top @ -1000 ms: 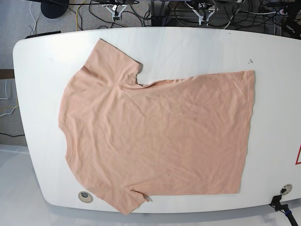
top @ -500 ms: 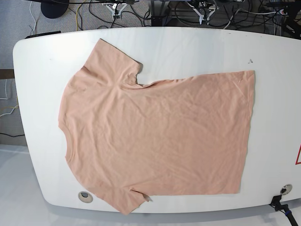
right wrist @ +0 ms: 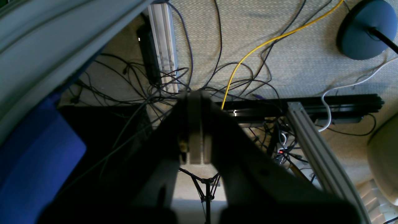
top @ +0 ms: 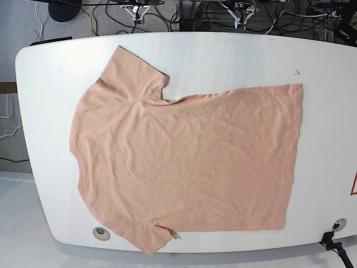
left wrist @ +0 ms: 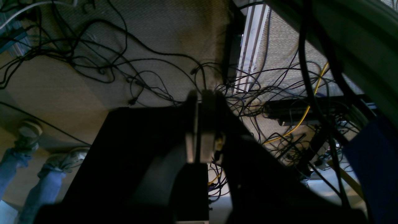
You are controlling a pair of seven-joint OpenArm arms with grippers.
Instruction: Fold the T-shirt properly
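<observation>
The near edge of the white table carries two round grommet holes, one at the near left corner and one at the near right corner; both are clear of the cloth.

The T-shirt lies spread flat on the table and unfolded. Its long axis runs across the base view: collar end and shoulders at that view's left, straight hem at its right. One sleeve reaches the near table edge; the other sleeve points toward the far edge. Shallow wrinkles cross the body. No print is visible on the upturned face.

Beyond the far edge, over a floor strewn with cables, both grippers show only as small pale tips. The right gripper is at the base view's left, behind the far sleeve. The left gripper is at that view's right, behind the body and hem half. Neither touches the shirt or overhangs the table.

Both wrist views look down at carpet and wiring, not at the table. In each, the pale pads stand face to face with no gap and nothing between them: right gripper, left gripper.

Judgement: no fold is started. The shirt lies forward of both tools. The right arm is nearer the sleeve and shoulder end, the left arm nearer the hem, so each would need to part its pads and reach forward over the far edge.
</observation>
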